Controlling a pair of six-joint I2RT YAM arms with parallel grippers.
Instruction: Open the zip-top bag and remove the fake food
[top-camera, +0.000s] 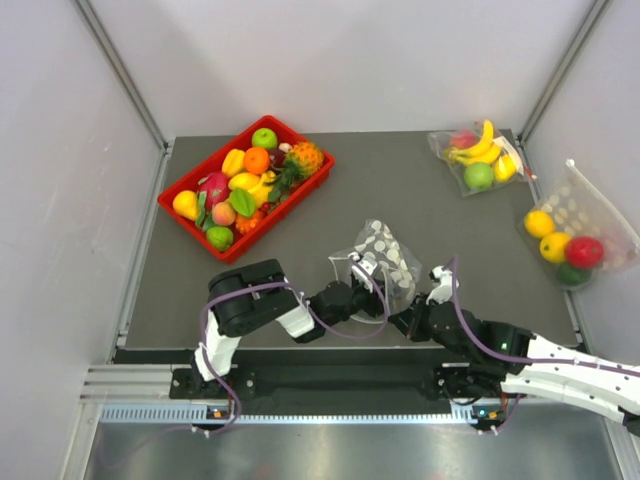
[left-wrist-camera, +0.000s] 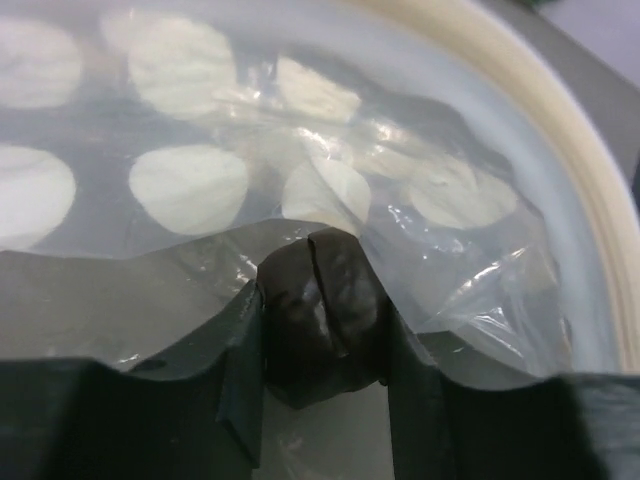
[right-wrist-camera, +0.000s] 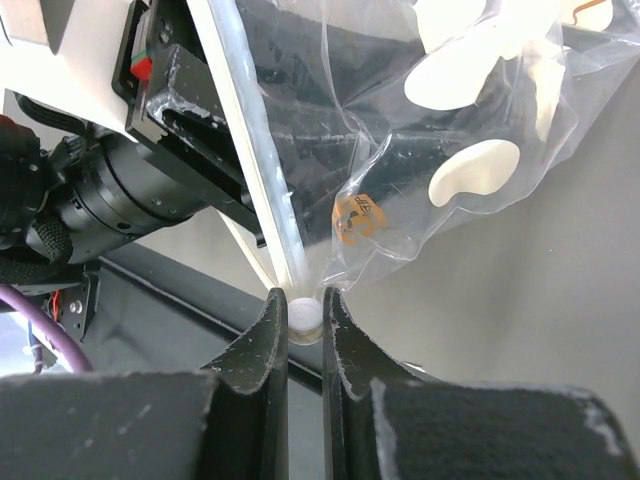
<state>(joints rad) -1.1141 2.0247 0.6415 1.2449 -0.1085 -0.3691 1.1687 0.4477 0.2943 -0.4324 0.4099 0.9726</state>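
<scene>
Currently the zip-top bag (top-camera: 380, 255) is held up off the grey table (top-camera: 420, 200) near its front edge, between the two arms, roughly centre of the overhead view. It is crumpled, with the dotted film facing up.

Right gripper (right-wrist-camera: 305, 320): jaws almost fully closed, pinching the bottom end of the white zip strip (right-wrist-camera: 250, 170). A small white nub of the strip sits right between the fingertips. The strip runs up and left from there, and the clear film hangs to its right, showing white dots and a small orange printed mark (right-wrist-camera: 358, 217).

Left gripper (left-wrist-camera: 320, 330): jaws partly apart and pushed into the bag, with film behind and around both bare fingers (left-wrist-camera: 240, 380). A dark lump (left-wrist-camera: 320, 300) sits between them, touching both; I can't tell what it is. I also can't tell whether the film is actually clamped. The strip curves along the right edge of that wrist view. The bag's contents can't be made out in any view.

Elsewhere:
- A red tray (top-camera: 205, 165) at the far left holds mixed plastic fruit, including a pineapple (top-camera: 305, 157).
- A clear bag of bananas and a green apple (top-camera: 478, 160) lies at the far right corner.
- A bigger dotted bag of yellow and red fruit (top-camera: 570, 235) lies at the right edge, well apart from the arms.
</scene>
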